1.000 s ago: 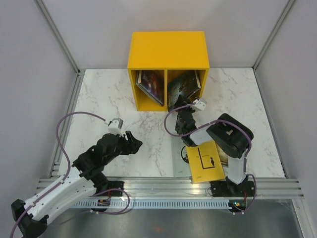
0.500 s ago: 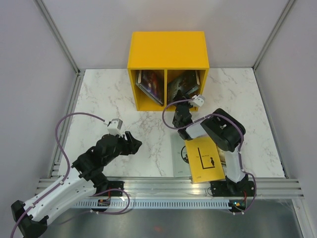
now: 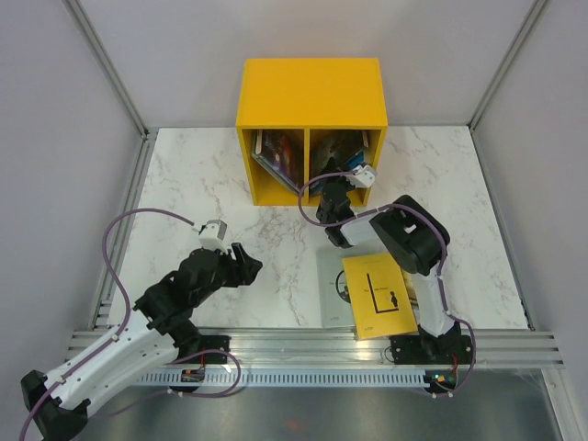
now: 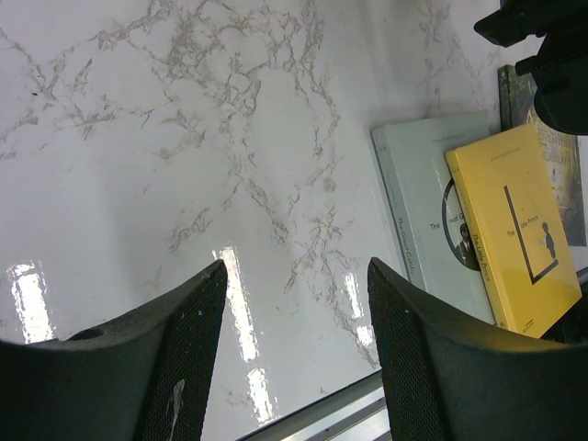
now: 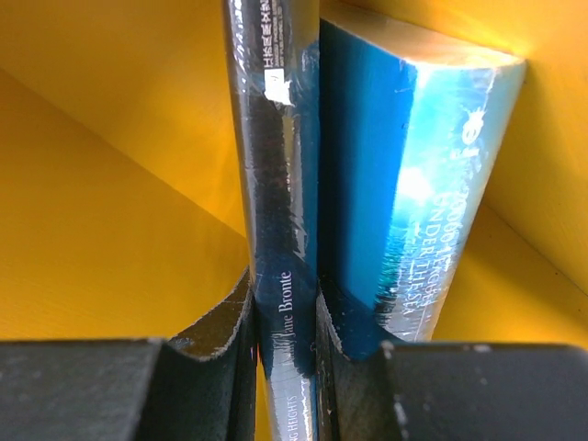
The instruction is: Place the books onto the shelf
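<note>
On the white marble tabletop (image 3: 230, 184) between grey walls (image 3: 55, 138), the right claw (image 5: 283, 308) pinches a dark book (image 5: 271, 184), spine reading "Bronte", inside the yellow shelf (image 3: 310, 92), while the left claw (image 4: 294, 303) gapes empty.

table (image 3: 230, 184): white marble pattern, grey veins, glossy | walls (image 3: 55, 138): plain light grey, on three sides | rail (image 3: 312, 342): ribbed aluminium, along near table edge | posts (image 3: 106, 64): metal, at both back corners

I see a glossy, marble-veined table (image 4: 230, 110), a smooth matt yellow shelf (image 5: 110, 230), and a dark book (image 5: 276, 184) whose shiny cover catches light.
</note>
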